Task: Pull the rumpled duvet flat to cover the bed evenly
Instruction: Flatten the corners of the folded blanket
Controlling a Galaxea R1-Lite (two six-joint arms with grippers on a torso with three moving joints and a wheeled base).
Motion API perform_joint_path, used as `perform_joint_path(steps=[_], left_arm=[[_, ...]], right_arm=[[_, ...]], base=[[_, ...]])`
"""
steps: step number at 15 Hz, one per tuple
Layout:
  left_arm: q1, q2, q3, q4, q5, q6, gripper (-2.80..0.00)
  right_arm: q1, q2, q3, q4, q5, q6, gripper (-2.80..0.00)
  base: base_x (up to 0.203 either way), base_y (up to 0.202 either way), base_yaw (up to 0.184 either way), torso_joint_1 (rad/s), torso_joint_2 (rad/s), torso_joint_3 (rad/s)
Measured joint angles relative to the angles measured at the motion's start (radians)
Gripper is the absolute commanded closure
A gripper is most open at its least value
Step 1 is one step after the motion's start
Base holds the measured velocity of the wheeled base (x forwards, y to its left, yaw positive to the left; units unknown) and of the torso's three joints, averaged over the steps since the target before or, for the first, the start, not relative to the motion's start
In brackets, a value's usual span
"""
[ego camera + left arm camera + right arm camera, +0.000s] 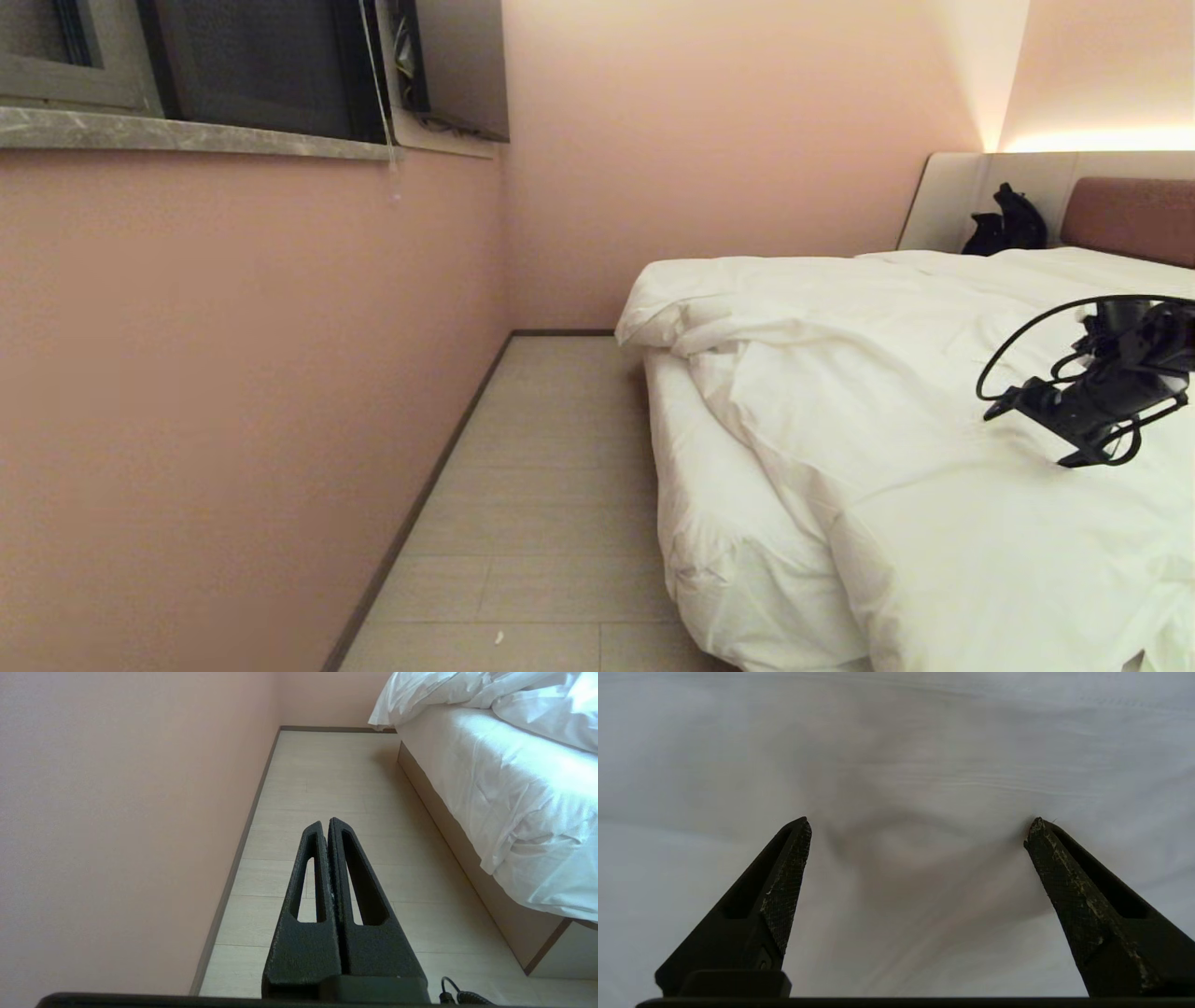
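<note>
Two grippers show here, one idle and one at work. The left gripper [328,823] hangs low beside the bed [472,858], its fingers pressed together with nothing between them; below and ahead of it lies the pale floor [336,788], with the pink wall [117,826] on its far side from the bed and the white mattress edge well off on the other. The right gripper [917,828] is out over the top of the bed with its fingers spread wide and empty, tips pointing down at the duvet [896,765], which fills everything beneath and around it; whether the tips touch the cloth cannot be told. In the head view the right gripper [1036,425] sits above the duvet [840,373], whose rumpled, folded edge lies to its left, toward the wall. Beyond it the reddish-brown headboard [1130,219] stands, with a dark object [1008,222] beside it.
</note>
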Motion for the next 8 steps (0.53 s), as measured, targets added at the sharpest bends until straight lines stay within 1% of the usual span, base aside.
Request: perform_joint_path(steps=[3, 8], left_arm=[[0.000, 0.000, 0.000, 0.000, 0.000, 0.000, 0.00], [0.000, 0.000, 0.000, 0.000, 0.000, 0.000, 0.00]], right_arm=[[-0.001, 0.047, -0.004, -0.009, -0.066, -0.011, -2.80], [0.001, 0.113, -0.004, -0.043, -0.177, -0.057, -2.80]], base=[[0.000, 0.000, 0.000, 0.000, 0.00, 0.000], [0.000, 0.000, 0.000, 0.000, 0.00, 0.000]])
